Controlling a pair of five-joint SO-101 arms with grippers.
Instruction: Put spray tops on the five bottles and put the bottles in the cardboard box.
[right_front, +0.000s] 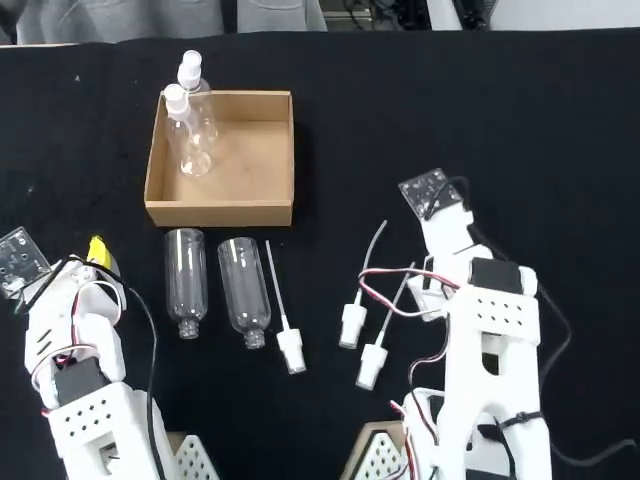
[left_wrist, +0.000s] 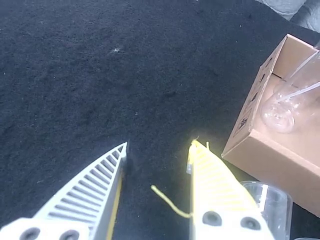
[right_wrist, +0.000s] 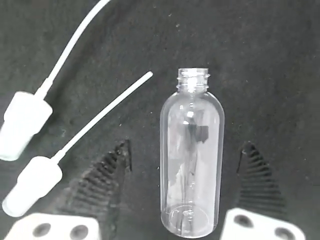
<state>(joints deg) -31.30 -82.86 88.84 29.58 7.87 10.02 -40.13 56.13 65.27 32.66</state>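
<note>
A black cloth-covered tabletop (right_front: 450, 120) carries the cardboard box (right_front: 220, 212), which holds two capped bottles (right_front: 190, 125). Just beside the box, on the side facing the arms, two uncapped bottles (right_front: 187, 283) lie flat, and three loose spray tops (right_front: 290, 350) lie farther out from the box toward the right arm.

The relation that matters is at the right end effector (right_wrist: 186, 146). Its fingers are spread apart and straddle a third uncapped bottle (right_wrist: 192, 165), which lies on the cloth well apart from the box. The bottle's long axis runs parallel to the fingers, with the base toward the wrist and the threaded neck pointing away. Closing would therefore pinch it across the body. Two spray tops (right_wrist: 25, 122) lie just beside it, their dip tubes slanting up past its neck.

The left end effector (left_wrist: 159, 144) is also spread and holds nothing. It hangs over bare cloth near the box's corner. The right arm is clearly the nearer one to this bottle, and the left is nearer the pair beside the box.
</note>
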